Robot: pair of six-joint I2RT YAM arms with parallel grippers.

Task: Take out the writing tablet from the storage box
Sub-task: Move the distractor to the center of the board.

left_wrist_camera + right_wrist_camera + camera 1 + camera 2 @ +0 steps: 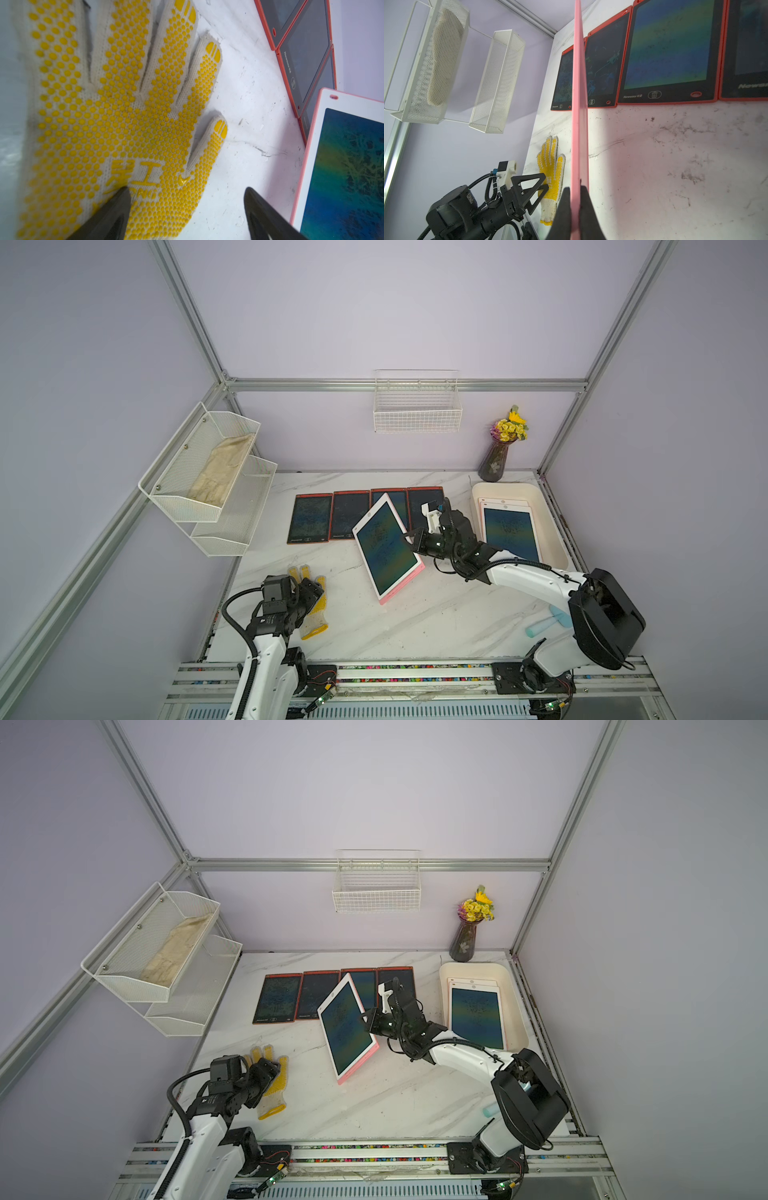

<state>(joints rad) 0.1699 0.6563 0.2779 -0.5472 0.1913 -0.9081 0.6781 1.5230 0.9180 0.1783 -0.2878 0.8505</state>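
My right gripper (411, 540) (368, 1021) is shut on the edge of a white-faced, pink-backed writing tablet (388, 547) (348, 1027). The tablet hangs tilted over the middle of the table, left of the storage box (505, 489) (473, 969). In the right wrist view the tablet (579, 104) shows edge-on between the closed fingers of the right gripper (575, 190). Another white-framed tablet (510, 533) (478, 1017) lies flat in the cream box. My left gripper (309, 593) (266, 1073) (187, 189) stands open over a yellow-dotted glove (116, 104), holding nothing.
Several red-framed tablets (309, 518) lie in a row at the back, partly behind the held one. A vase of flowers (496, 460) stands beside the box. A wire basket (417, 412) and a mesh shelf (208, 481) hang on the walls. A pale blue object (544, 624) lies by the right arm.
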